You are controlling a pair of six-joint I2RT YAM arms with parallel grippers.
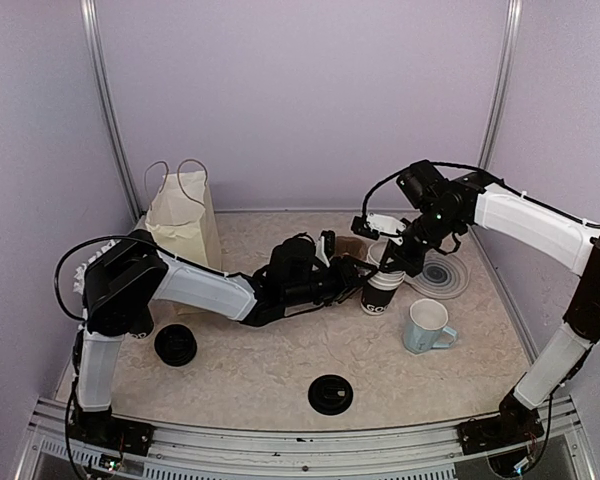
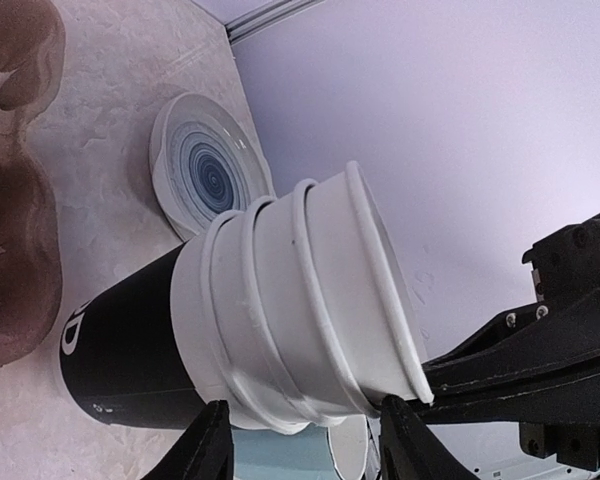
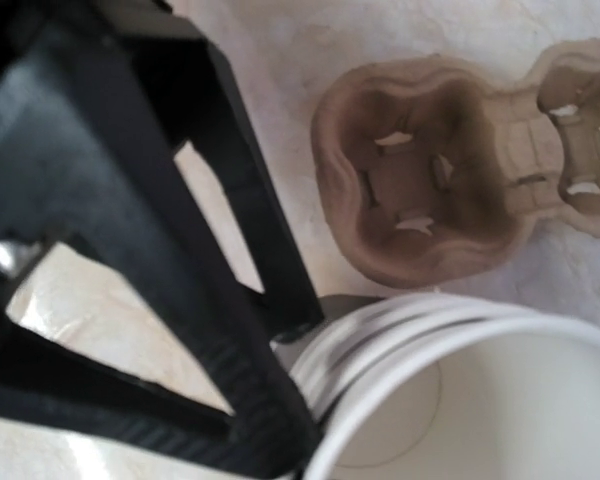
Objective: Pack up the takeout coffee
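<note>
At the middle of the table (image 1: 260,380), the stack of takeout cups (image 1: 380,295) sits between the pulp carrier (image 3: 420,190) and the plate (image 1: 445,278), with a black cup at the bottom and the white tops of others nested above. The left gripper (image 2: 305,445) is half-open astride the stack, contact unclear; the right gripper (image 1: 400,252) is pinched shut on the rim of the top cup (image 2: 365,280)

Soft, even light with faint shadows; overhead view sharp, right wrist view blurred (worst up close).

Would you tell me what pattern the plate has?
Concentric blue rings on the plate, clearest in the left wrist view.
</note>
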